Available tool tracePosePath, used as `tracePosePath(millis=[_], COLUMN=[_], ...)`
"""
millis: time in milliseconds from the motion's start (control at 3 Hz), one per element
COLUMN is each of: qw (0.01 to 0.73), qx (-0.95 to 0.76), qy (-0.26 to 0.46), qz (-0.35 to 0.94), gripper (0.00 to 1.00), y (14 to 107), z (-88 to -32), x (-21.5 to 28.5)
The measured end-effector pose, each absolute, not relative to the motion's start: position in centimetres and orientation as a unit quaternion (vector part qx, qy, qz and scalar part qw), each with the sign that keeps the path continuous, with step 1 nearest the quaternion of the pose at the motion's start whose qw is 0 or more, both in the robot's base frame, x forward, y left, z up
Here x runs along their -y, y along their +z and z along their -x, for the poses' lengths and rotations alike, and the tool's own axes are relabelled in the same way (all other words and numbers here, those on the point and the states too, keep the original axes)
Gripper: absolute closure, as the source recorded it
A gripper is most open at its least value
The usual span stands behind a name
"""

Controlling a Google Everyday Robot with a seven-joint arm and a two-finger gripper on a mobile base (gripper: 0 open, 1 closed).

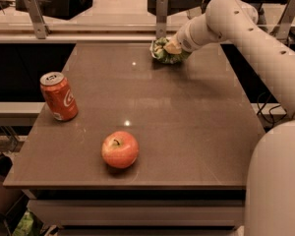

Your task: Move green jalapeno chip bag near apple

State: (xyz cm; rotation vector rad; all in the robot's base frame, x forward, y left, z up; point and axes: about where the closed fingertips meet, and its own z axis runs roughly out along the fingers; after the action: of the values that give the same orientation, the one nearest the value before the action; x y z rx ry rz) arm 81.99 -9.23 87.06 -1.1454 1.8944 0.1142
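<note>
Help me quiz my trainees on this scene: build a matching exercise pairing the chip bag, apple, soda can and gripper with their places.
Column one:
1 green jalapeno chip bag
2 apple
3 soda can
4 gripper

Column two:
A upright near the left edge of the table
B near the front edge
C held at the far edge
D right at the bag, partly covering it

Pairs: 1-C, 2-B, 3-A, 4-D.

light: warm, dim | glare: two specks (small) on table (196, 132) | gripper (170, 48): far edge
</note>
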Motion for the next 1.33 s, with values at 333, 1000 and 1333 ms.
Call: tracePosePath(millis=[333,1000,1333], qw=[0.474,0.513,0.521], qx=[-0.761,-0.754,-0.754], qy=[0.063,0.079,0.077], qz=[0.439,0.402,0.392], gripper=[1.00,1.00,1.00], y=[89.2,92.4,94.2], z=[-81.2,-78.6,-76.4], x=[10.5,13.8,15.5])
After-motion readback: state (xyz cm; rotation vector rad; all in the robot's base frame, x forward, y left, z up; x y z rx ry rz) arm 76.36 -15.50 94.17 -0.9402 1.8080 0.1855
